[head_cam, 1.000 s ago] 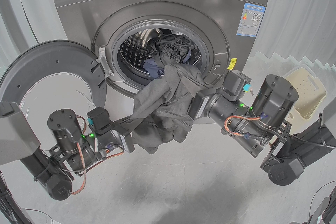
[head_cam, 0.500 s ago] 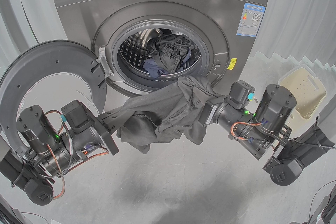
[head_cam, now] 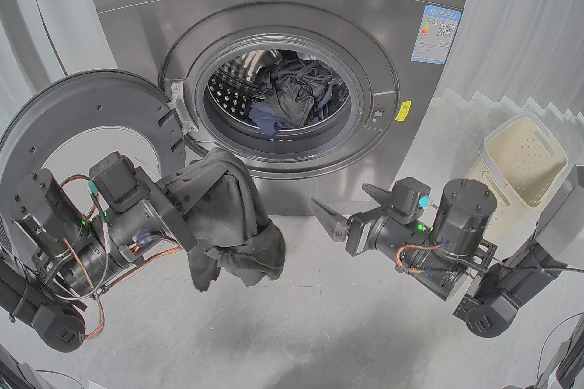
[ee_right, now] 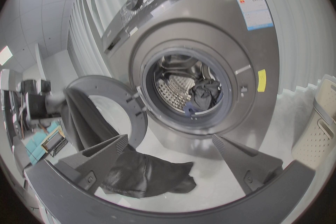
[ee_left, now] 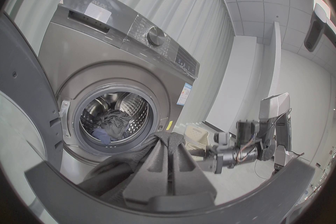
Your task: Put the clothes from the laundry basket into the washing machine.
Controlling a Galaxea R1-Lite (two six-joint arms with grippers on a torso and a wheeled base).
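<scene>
- Head view: a grey metal front-loading washing machine (head_cam: pixel 274 1) takes up the 12 o'clock part of the scene. A white pleated curtain (head_cam: pixel 523 13) hangs behind it and a pale grey floor (head_cam: pixel 340 323) lies in front.
- Its round grey door with a glass centre (head_cam: pixel 79 123) stands swung wide open at 9 o'clock, hinged at the 9 o'clock side of the opening.
- Inside the perforated steel drum (head_cam: pixel 234 89) lies a heap of dark grey clothes (head_cam: pixel 298 92). A blue piece (head_cam: pixel 261 120) sits at the heap's 8 o'clock edge, near the drum's lip.
- The left gripper (head_cam: pixel 201 177) is at 8 o'clock, just beside the door's rim and outside the drum. Its black fingers are closed tight on a dark grey cloth garment (head_cam: pixel 237 220).
- The garment drapes over those fingers and hangs in folds toward the floor, at 7 o'clock from the drum opening and apart from the clothes inside. Whether its lowest fold touches the floor cannot be told.
- The right gripper (head_cam: pixel 339 196) is at 5 o'clock, low in front of the machine's base panel, and points toward the garment. Its two black wedge-shaped fingers (head_cam: pixel 328 218) are spread wide with nothing between them, well apart from the garment.
- A cream plastic laundry basket with small holes in its walls (head_cam: pixel 523 159) stands on the floor at 3 o'clock, near the machine's right corner.
</scene>
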